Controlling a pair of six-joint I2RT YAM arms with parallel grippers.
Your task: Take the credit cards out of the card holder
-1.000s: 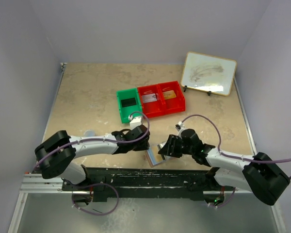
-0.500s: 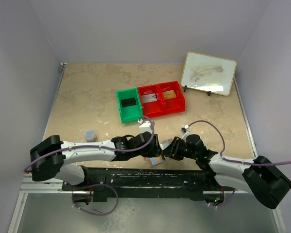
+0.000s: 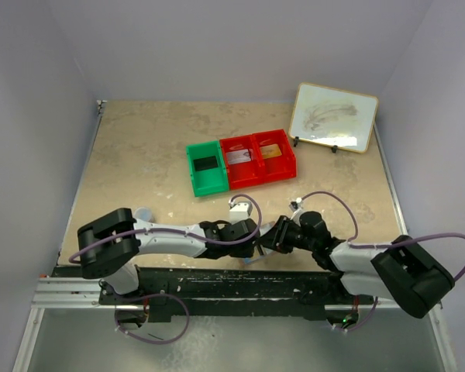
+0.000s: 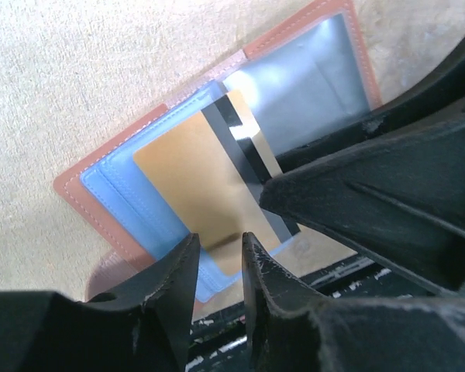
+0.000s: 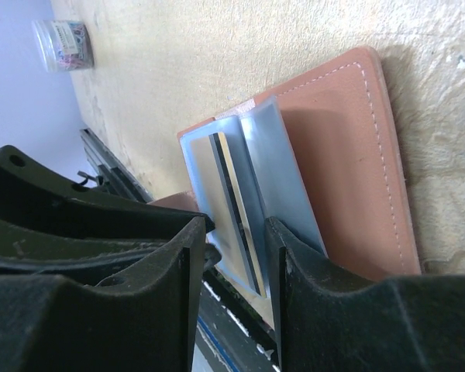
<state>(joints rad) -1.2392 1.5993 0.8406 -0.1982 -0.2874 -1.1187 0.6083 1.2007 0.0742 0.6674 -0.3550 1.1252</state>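
The card holder (image 4: 101,201) lies open by the table's near edge, tan-pink outside and pale blue inside. A gold card (image 4: 194,178) with a black stripe lies in its pocket. My left gripper (image 4: 219,248) hovers over the gold card's lower end with its jaws narrowly apart. My right gripper (image 5: 234,248) is closed around the blue inner flap (image 5: 217,178) with the card in it, and the tan cover (image 5: 341,155) lies beside it. Its fingers (image 4: 372,209) cross the left wrist view. In the top view both grippers (image 3: 260,242) meet and hide the holder.
A green bin (image 3: 206,168) and two red bins (image 3: 257,159) stand mid-table, each holding a card. A framed whiteboard (image 3: 333,117) leans at the back right. A small jar (image 3: 142,212) stands on the left. The black rail (image 3: 217,279) runs along the near edge.
My left gripper has swung right and nearer, down to the card holder beside the right gripper. The right gripper has shifted slightly right and kept its hold on the holder.
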